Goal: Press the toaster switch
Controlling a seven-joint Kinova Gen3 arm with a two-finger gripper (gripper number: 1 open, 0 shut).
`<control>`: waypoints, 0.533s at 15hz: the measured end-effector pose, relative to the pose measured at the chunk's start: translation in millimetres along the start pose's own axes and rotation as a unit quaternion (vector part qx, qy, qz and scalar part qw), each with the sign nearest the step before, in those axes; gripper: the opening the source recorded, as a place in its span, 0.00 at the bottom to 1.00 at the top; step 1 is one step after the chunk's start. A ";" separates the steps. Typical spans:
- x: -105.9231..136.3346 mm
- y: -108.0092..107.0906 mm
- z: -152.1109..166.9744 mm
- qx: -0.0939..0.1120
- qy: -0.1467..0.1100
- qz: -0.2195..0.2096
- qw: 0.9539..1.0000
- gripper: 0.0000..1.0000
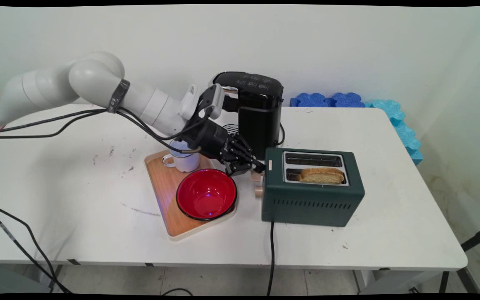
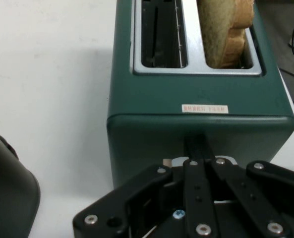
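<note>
Black two-finger gripper (image 1: 253, 166) sits low over the table, pressed up against the left end face of the dark green two-slot toaster (image 1: 313, 187), right where the lever slot runs down that end. In the hand view the fingers come together into a narrow point at the slot, closed or nearly so; whether they pinch the lever itself I cannot tell, since the linkage hides it.

This toaster stands at the table's middle right, its long axis running left to right across the main view, so the lever end points straight at the gripper and the arm reaches along that axis. A slice of browned bread (image 1: 321, 176) stands in the nearer slot; the farther slot is empty.

Just left of the gripper lie a red round bowl (image 1: 206, 194) and a white mug (image 1: 183, 160) on a wooden tray (image 1: 166, 189). A black coffee machine (image 1: 256, 110) stands behind.
</note>
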 end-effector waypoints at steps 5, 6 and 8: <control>-6.1 0.2 5.4 0.000 -0.002 -0.001 1.000 0.00; -7.6 0.3 6.7 0.000 -0.003 -0.001 1.000 0.00; -11.2 0.8 9.7 0.000 -0.004 -0.002 1.000 0.00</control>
